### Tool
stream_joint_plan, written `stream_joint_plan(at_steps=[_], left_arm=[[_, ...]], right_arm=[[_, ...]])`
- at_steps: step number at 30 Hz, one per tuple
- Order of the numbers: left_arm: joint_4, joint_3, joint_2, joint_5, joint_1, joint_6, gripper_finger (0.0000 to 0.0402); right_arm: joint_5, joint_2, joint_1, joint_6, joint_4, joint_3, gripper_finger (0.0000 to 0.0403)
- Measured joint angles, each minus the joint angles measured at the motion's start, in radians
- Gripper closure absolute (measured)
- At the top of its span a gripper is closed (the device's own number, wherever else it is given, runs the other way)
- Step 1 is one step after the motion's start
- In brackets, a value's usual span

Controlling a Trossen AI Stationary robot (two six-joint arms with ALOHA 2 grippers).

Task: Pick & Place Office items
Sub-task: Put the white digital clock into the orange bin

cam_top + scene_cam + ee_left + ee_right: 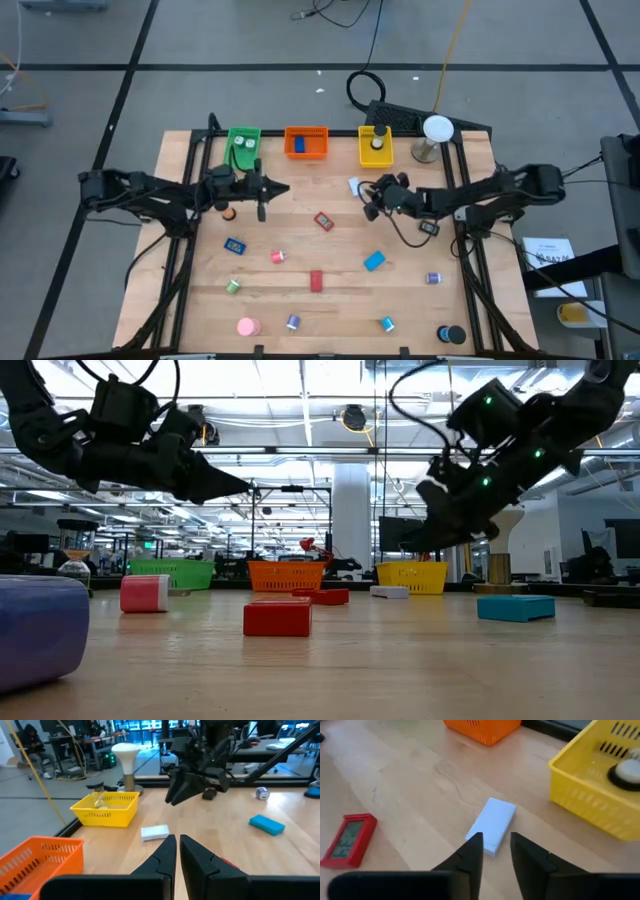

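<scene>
Small office items lie scattered on the wooden table (pixel 300 300). A white block (pixel 492 824) lies flat near the yellow tray (pixel 590 795); it also shows in the high view (pixel 353 185). My right gripper (pixel 495 847) is open and empty, raised above the table with its fingertips just short of the white block. In the high view my right gripper (pixel 366 192) points toward the table's left. My left gripper (pixel 177 851) is shut and empty, held in the air left of centre (pixel 280 188), pointing toward the right arm. A flat red piece (pixel 347 840) lies nearby.
Green (pixel 243 146), orange (pixel 306 142) and yellow (pixel 376 146) trays stand along the far edge, beside a white ball on a stand (pixel 437 130). A blue block (pixel 374 261), a red block (pixel 317 281) and several small rolls lie on the table's near half.
</scene>
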Motion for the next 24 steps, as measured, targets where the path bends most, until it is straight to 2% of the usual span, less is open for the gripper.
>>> stream_joint_plan(at_steps=[9,13,18,24], left_arm=[[0.000,0.000,0.000,-0.011,-0.011,-0.001,0.0371],[-0.001,0.000,0.000,-0.017,-0.011,-0.003,0.0371],[-0.007,0.000,0.000,-0.017,-0.011,-0.007,0.0371],[-0.010,0.000,0.000,-0.017,-0.014,-0.007,0.0371]], right_arm=[[0.004,0.116,-0.002,0.024,0.023,0.081,0.0207],[0.043,0.189,-0.005,0.030,-0.054,0.154,0.0171],[0.051,0.285,-0.025,0.063,-0.094,0.205,0.0144],[0.048,0.330,-0.040,0.076,-0.092,0.226,0.0138]])
